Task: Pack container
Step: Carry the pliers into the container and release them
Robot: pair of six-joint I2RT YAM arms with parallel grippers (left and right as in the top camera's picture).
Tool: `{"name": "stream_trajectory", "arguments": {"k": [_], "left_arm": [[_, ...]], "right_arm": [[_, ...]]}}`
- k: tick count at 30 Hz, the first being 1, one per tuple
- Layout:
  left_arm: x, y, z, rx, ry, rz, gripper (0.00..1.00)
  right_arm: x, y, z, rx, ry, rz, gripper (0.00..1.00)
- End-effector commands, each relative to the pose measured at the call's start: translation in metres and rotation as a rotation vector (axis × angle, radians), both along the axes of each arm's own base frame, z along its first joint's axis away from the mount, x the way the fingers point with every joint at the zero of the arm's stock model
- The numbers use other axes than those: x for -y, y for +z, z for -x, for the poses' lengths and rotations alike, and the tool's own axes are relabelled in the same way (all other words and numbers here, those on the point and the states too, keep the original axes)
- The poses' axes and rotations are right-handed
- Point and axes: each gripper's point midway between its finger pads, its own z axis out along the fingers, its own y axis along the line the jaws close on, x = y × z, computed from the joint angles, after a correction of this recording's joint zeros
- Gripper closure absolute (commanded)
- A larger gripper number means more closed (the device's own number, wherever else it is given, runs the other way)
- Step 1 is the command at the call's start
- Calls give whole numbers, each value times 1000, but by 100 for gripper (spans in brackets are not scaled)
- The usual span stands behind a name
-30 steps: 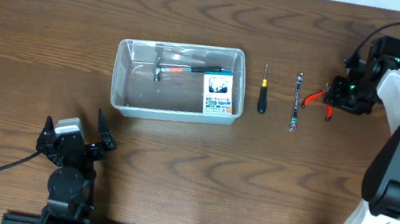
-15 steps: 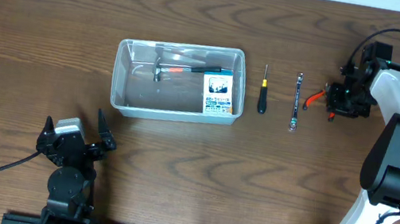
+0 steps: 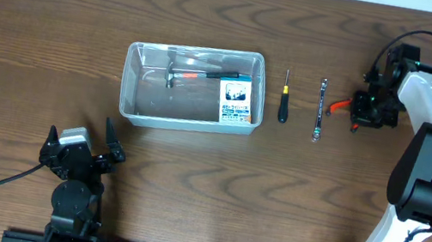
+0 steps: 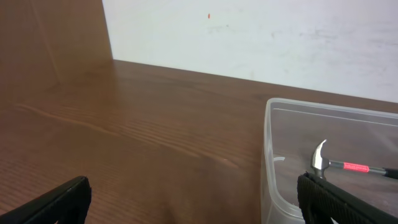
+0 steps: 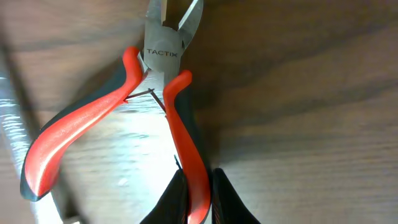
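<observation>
On the table, container: just 9 o'clock of centre; hammer and blue-and-white box inside.
Right gripper: at 3 o'clock, pinched on one red handle of the pliers; fingers run off the wrist view's bottom edge.
Left gripper: at 7 o'clock, spread wide, holding nothing.
Screwdriver, wrench: side by side, apart, between container and pliers.

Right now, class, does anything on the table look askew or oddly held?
Only the pliers: the right pincer clamps just one red handle, so the other splays wide. Nothing else stands out.
</observation>
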Motion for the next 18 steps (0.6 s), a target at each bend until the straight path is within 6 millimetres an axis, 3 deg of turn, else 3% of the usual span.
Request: {"name": "stream_trajectory", "arguments": {"k": [1, 4, 6, 9, 13, 15, 18], "left_arm": [[-3, -16, 2, -48, 16, -9, 2], [-3, -16, 2, -48, 16, -9, 2], [-3, -16, 2, -48, 16, -9, 2], [-3, -16, 2, -48, 16, -9, 2], [-3, -16, 2, -48, 16, -9, 2], [-3, -16, 2, -48, 16, -9, 2], [-3, -16, 2, -48, 16, -9, 2]], "right_arm": [[-18, 80, -36, 214, 44, -49, 99], [-54, 139, -46, 362, 158, -105, 99], [-89, 177, -46, 464, 282, -134, 99], [-151, 214, -35, 584, 506, -151, 99], [-238, 226, -18, 681, 827, -162, 99], [-281, 218, -5, 707, 1014, -161, 99], [-331, 196, 13, 730, 1308, -137, 99]]}}
